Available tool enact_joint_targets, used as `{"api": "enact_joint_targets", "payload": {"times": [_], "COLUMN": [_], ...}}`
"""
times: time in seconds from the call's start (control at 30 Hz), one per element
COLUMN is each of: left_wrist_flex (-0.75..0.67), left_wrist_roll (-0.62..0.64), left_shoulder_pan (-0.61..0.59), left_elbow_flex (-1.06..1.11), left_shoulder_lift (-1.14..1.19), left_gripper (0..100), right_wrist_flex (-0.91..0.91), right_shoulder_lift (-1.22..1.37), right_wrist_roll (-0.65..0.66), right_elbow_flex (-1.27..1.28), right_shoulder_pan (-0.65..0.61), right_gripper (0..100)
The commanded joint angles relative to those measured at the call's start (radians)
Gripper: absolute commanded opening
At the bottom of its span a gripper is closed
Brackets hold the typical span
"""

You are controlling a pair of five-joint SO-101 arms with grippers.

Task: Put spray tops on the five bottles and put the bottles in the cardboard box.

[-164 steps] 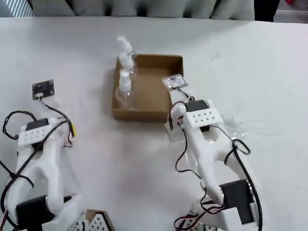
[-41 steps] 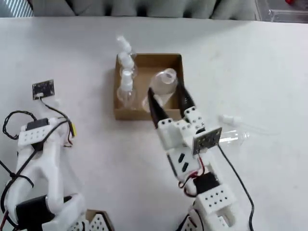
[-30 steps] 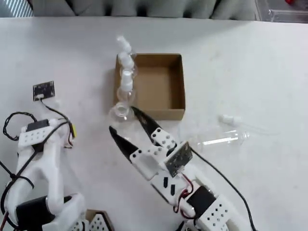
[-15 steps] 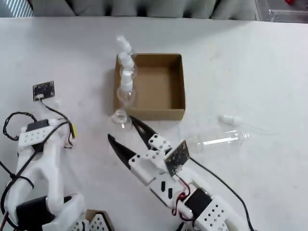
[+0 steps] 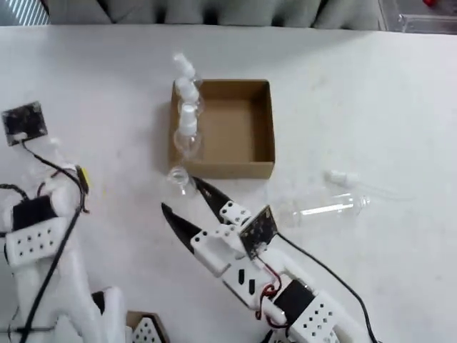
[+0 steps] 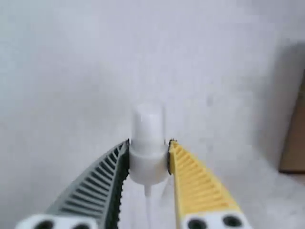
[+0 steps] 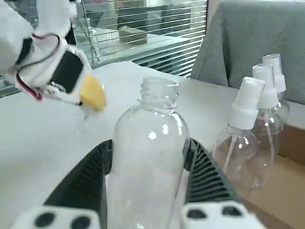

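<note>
Layout, high view: we are seeing the right gripper point(image 5: 179, 194) holding its black fingers about the open bottle point(image 5: 177, 176). The bottle is standing upright, neck open upward, just near of the cardboard box point(image 5: 270, 121) at its near-left corner. The left arm point(image 5: 39, 236) is standing well apart to the left, so the bottle is lying to its right. Against half a second ago, the left arm is now sitting farther left and raised, while the right gripper and bottle are barely shifting; earlier still, the bottle was hanging over the box.

Left wrist view: we are finding the left gripper point(image 6: 148, 144) pinching the spray top point(image 6: 148, 126) at its collar, dip tube trailing back between the fingers.

Right wrist view: we are seeing both pads seemingly pressing the bottle's sides, with the left gripper's yellow finger point(image 7: 93, 97) hanging off beside it. We are judging that the top is needing to travel rightward, then down onto the neck.
</note>
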Motion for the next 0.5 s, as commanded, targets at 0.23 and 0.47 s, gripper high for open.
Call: {"api": "enact_joint_targets", "payload": {"times": [0.23, 0.47], "left_wrist_flex": [-0.227, -0.437], "left_wrist_roll": [0.005, 0.008], "left_shoulder_pan": [0.130, 0.275], "left_elbow_flex": [-0.058, 0.035], "left_shoulder_lift": [-0.501, -0.682], "left_gripper": [2, 2], "right_wrist_flex": [0.008, 0.008], "right_shoulder_lift": [-0.010, -0.010], "right_wrist_roll": [-0.009, -0.009], "right_elbow_flex": [0.009, 0.009], "right_shoulder_pan": [-0.015, -0.015], "right_gripper": [1.5, 1.5]}}
